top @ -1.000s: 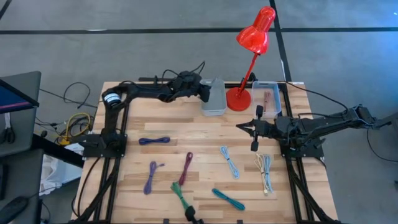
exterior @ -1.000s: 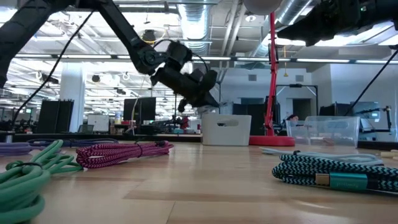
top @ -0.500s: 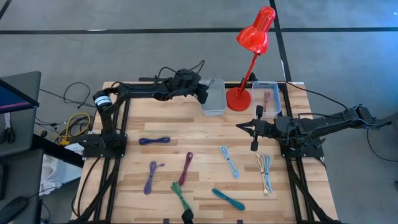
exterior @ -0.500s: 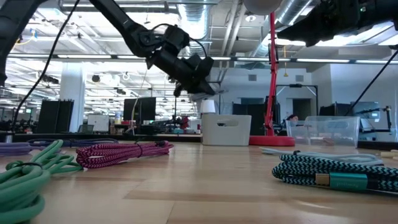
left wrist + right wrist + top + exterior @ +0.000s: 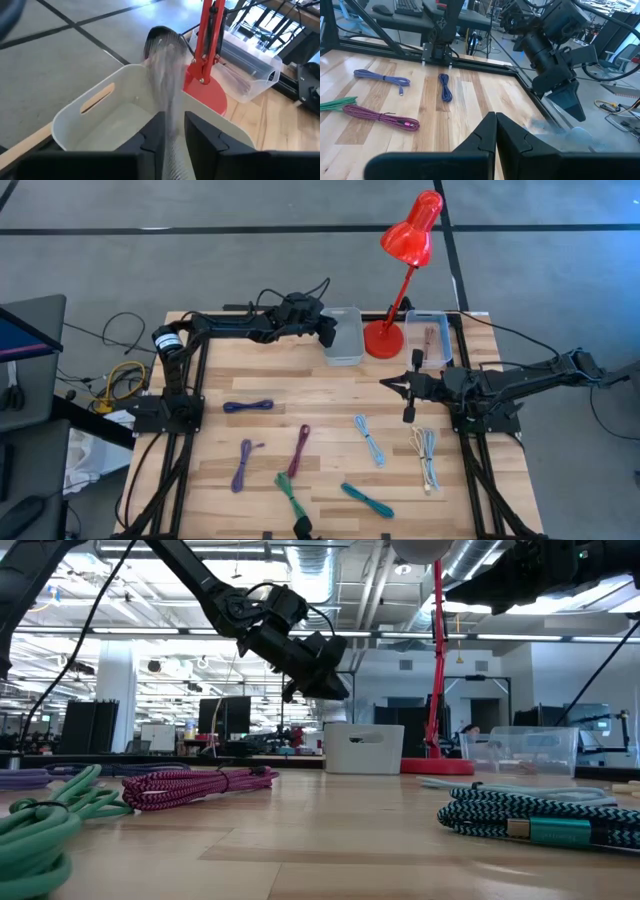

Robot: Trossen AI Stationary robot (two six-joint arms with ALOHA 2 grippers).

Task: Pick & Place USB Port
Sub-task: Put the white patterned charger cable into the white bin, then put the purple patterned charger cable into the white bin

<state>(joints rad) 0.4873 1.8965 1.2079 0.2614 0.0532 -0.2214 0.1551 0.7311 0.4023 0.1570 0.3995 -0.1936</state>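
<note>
My left gripper (image 5: 328, 332) hangs over the white bin (image 5: 345, 342) at the table's far edge, part open, letting go of a grey-white cable (image 5: 167, 75) that shows blurred in the left wrist view. In the low view it (image 5: 325, 690) stands above the bin (image 5: 363, 748). My right gripper (image 5: 385, 384) waits shut and empty above the middle right of the table, in front of the clear bin (image 5: 428, 335). Several coiled cables lie flat on the boards: dark blue (image 5: 248, 406), purple (image 5: 243, 463), magenta (image 5: 299, 450), green (image 5: 290, 492), teal (image 5: 366, 500), light blue (image 5: 369, 438), cream (image 5: 426, 452). My left gripper lets the grey-white cable (image 5: 171, 107) go from between its two fingers, slanting down from above. The cable sticks out past the fingertips over the bin's opening (image 5: 125, 120). Which part of the cable the fingers had, I cannot tell.
A red desk lamp stands with its base (image 5: 384, 338) between the white bin and the clear bin. The clear bin holds something brownish. Bare boards lie between the two arms at the table's middle. Black frame rails run along both side edges.
My left gripper has risen a little above the white bin and stayed over it, opening partway to let the cable go. My right arm has kept still.
</note>
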